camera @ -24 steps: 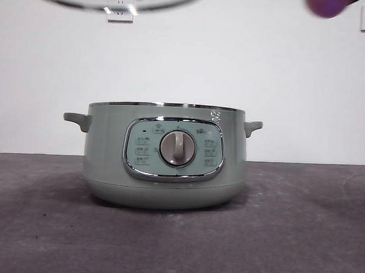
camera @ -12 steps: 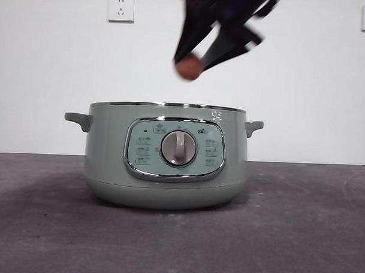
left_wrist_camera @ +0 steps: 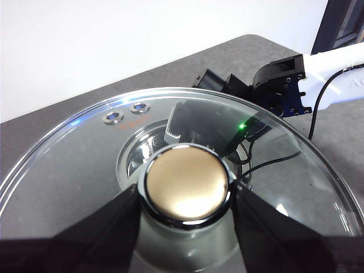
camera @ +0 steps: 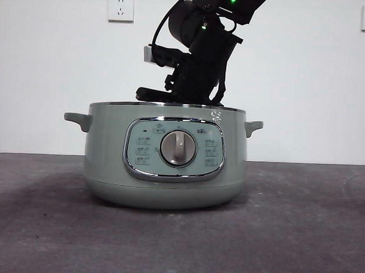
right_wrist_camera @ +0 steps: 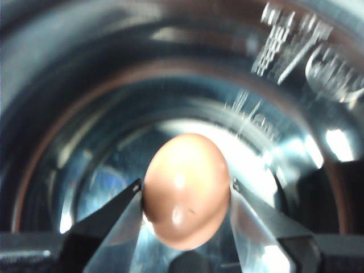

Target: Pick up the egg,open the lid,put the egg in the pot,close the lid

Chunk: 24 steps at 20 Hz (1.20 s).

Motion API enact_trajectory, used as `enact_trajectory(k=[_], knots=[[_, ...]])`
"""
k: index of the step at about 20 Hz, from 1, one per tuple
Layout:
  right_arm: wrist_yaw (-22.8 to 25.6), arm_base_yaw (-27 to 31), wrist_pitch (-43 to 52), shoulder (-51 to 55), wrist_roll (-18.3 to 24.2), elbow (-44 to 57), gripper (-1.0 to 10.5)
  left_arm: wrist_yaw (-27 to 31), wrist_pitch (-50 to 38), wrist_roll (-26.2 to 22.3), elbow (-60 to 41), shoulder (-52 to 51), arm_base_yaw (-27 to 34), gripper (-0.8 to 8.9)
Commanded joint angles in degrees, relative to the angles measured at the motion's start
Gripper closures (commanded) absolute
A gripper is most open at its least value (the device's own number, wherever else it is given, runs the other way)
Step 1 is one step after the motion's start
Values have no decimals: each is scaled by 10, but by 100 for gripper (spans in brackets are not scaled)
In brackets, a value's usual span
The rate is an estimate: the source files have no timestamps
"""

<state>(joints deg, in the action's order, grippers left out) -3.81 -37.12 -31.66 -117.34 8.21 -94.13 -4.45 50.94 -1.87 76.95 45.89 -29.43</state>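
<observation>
The sage-green pot [camera: 165,163] stands open in the middle of the table. My right arm [camera: 200,50] reaches down into it from above, its jaws hidden behind the rim. In the right wrist view my right gripper [right_wrist_camera: 185,196] is shut on the brown-orange egg [right_wrist_camera: 186,190], held inside the pot's shiny steel bowl [right_wrist_camera: 85,114]. My left gripper [left_wrist_camera: 185,196] is shut on the knob [left_wrist_camera: 185,183] of the clear glass lid [left_wrist_camera: 85,165] and holds it high above the pot. Through the glass I see the pot's bowl and the right arm [left_wrist_camera: 284,85] below.
The dark grey table [camera: 299,224] runs to either side of the pot. A white wall with two sockets [camera: 120,7] stands behind. The pot's side handles [camera: 77,119] stick out left and right.
The right arm has come down from the upper right with the egg and now reaches into the pot. The lid has left the front view's top edge.
</observation>
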Motion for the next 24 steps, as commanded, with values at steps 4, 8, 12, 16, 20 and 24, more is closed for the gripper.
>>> enact_trajectory(k=[4, 8, 12, 16, 20, 24], knots=[[9, -5, -12, -20, 3, -1, 826, -2, -32, 3, 12, -6, -1, 822], [14, -3, -4, 20, -13, -1, 438, -2, -33, 2, 12, 10, -1, 822], [84, 5, -82, 145, -39, -1, 442, -2, -45, 1, 12, 41, -1, 822], [159, 31, -174, 347, -93, -1, 442, -5, -102, -16, 12, 105, -1, 822], [159, 33, -218, 515, -104, -1, 442, -19, -171, -26, 12, 205, -1, 822], [159, 33, -247, 613, -115, -1, 442, -36, -227, -27, 12, 298, -2, 822]])
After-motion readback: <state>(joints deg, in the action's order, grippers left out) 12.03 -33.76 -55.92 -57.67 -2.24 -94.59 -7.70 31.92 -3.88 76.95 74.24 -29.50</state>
